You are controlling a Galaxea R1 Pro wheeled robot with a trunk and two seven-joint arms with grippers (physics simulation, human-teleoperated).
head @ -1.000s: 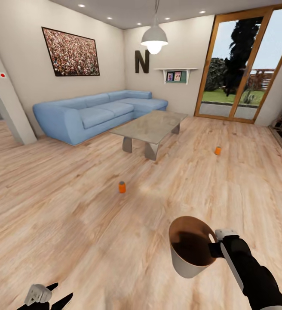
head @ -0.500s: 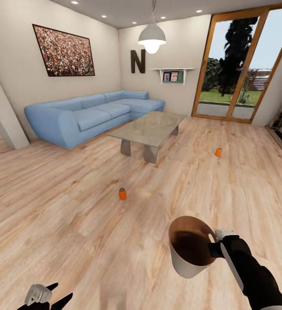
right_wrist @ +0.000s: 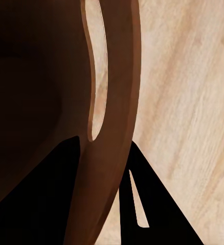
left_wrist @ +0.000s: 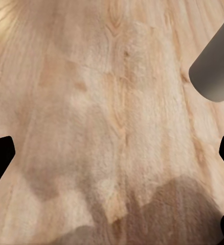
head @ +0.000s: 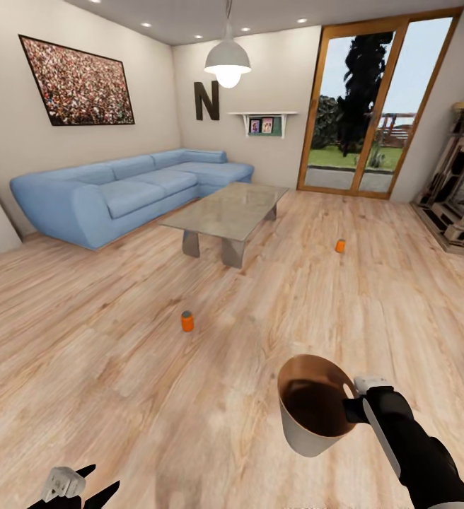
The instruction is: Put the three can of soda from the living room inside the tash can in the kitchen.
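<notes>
Here the right gripper [head: 350, 408] is clamped on the trash can [head: 310, 424] rim; left gripper [head: 83, 488] splayed apart. Orange soda cans [head: 187, 322] [head: 340, 246] stand well apart on the floor [head: 119, 367]. A rim-only pinch might slip, tipping the bin.

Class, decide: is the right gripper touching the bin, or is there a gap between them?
Touching. In the right wrist view the right gripper has its dark fingers on either side of the bin wall at the rim. The head view shows the bin held off the floor.

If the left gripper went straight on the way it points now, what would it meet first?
Most likely the wood plank floor: the left gripper looks straight at bare planks between its open fingers, though depth is unclear.
</notes>
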